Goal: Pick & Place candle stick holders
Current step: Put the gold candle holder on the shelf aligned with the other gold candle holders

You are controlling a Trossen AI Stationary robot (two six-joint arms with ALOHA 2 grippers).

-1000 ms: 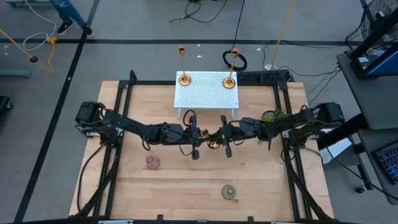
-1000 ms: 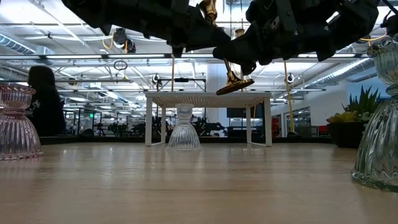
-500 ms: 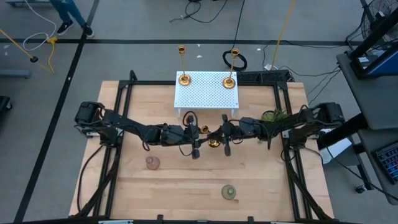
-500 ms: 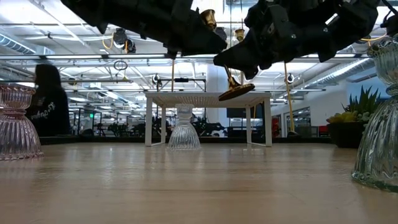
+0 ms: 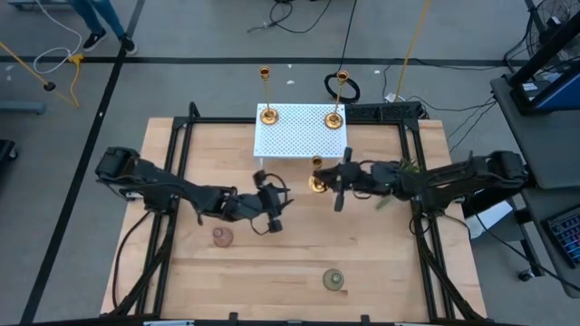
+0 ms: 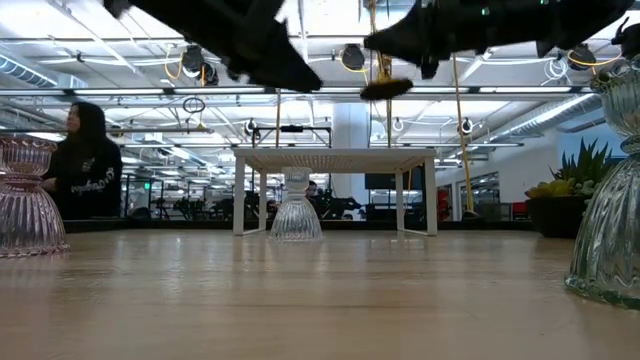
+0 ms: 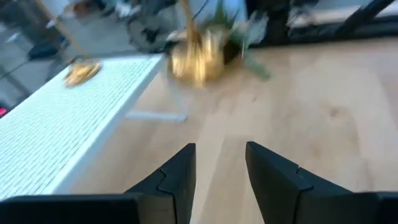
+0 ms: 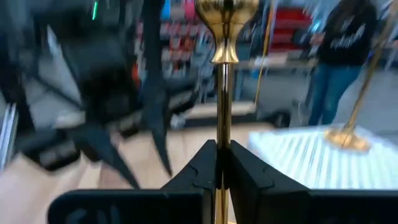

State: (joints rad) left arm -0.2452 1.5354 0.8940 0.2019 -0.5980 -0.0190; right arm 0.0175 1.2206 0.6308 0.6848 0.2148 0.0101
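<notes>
My right gripper (image 5: pixel 324 181) is shut on a gold candlestick (image 5: pixel 316 183), held high above the table just in front of the white perforated stand (image 5: pixel 301 134). Its round base (image 6: pixel 385 88) shows in the low view. Two taller gold candlesticks (image 5: pixel 267 114) (image 5: pixel 334 118) stand by their bases on the stand's far part. My left gripper (image 7: pixel 217 168) is open and empty above the table's left middle (image 5: pixel 269 213). A pink glass holder (image 5: pixel 222 236) and a greenish one (image 5: pixel 333 280) stand on the table. A clear one (image 6: pixel 296 215) stands just in front of the stand. My right gripper pinches the candlestick's thin stem (image 8: pixel 222 134) between its two fingers, well below the cup at the top (image 8: pixel 225 15). The fingers come level from the table's right and lie across the stem. The candlestick stands upright and is lifted clear of the table.
A small green plant (image 5: pixel 399 169) stands at the right, beside my right arm. The black frame rails (image 5: pixel 181 136) run along the table's sides. A person (image 6: pixel 88 165) stands in the room beyond the table.
My left gripper has drawn away from the candlestick toward the table's left edge. My right gripper has risen and gone toward the stand with the candlestick. The candlestick was tilted between the two grippers and now stands upright, higher above the table.
</notes>
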